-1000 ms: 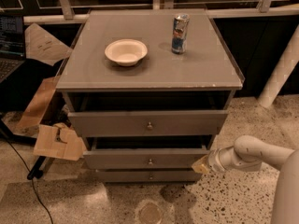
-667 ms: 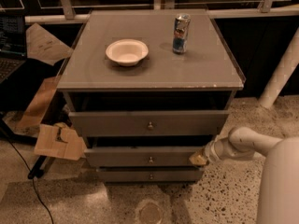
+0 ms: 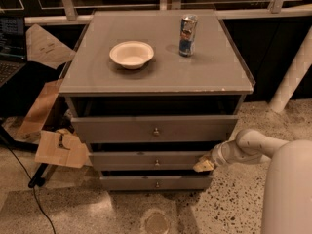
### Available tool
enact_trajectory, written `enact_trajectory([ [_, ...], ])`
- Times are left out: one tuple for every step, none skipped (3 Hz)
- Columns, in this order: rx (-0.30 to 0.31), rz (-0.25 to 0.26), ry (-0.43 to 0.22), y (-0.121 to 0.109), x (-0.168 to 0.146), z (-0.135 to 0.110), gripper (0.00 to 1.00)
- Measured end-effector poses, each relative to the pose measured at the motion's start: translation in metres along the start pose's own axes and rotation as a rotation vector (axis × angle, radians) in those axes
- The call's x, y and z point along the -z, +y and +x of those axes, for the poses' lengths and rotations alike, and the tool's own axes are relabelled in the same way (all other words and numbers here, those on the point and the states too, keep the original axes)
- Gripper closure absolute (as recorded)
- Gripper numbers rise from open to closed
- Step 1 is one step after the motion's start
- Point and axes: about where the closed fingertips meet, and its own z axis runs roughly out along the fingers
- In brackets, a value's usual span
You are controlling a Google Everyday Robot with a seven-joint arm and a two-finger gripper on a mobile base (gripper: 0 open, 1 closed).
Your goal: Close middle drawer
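The grey cabinet has three drawers. The middle drawer has a low slim grey front with a small round metal knob. It stands out a little from the cabinet, with a dark gap above it. My gripper is at the right end of this drawer's front panel, touching or nearly touching it. My white arm reaches in from the right. The drawer above, with a taller front, is also slightly open.
A white bowl and a drink can stand on the cabinet top. The bottom drawer sits below. Cardboard pieces and a black cable lie on the floor at left. A white post stands at right.
My gripper has moved left and in toward the cabinet, against the middle drawer's right end. The middle drawer front appears slightly further in.
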Motion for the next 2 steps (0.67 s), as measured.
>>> enact_trajectory([
  [0.0,0.002,-0.001,0.003,0.0,0.001,0.0],
  [0.0,0.002,-0.001,0.013,0.0,0.004,0.0],
])
